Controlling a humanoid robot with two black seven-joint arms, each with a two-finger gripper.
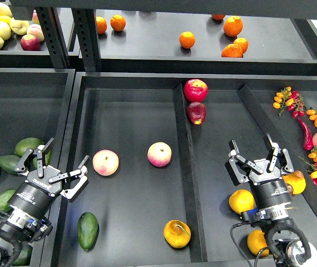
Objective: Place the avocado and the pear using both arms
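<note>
You are looking down on a dark centre tray (130, 100) split from its neighbours by raised walls, with a shelf (158, 28) of oranges (187, 39) above at twelve o'clock.

Your left gripper (63, 164) hangs over the tray's left wall at about eight o'clock, its fingers spread wide and holding nothing. Your right gripper (253, 149) sits at about four o'clock over the right-hand compartment, jaws likewise parted and empty.

The avocado (88, 230) lies flat on the centre tray floor near seven o'clock, just below and right of the left gripper, not touching it. More green avocados (28, 146) crowd the left bin (easy to confuse with the one in the tray).

The pear (177, 233) rests at six o'clock near the tray's right wall, its dark blemish showing, well apart from the avocado.

Two pink-yellow apples (105, 162) sit side by side mid-tray, between the grippers. A red apple (196, 89) stands at one o'clock, just right of the divider.
</note>
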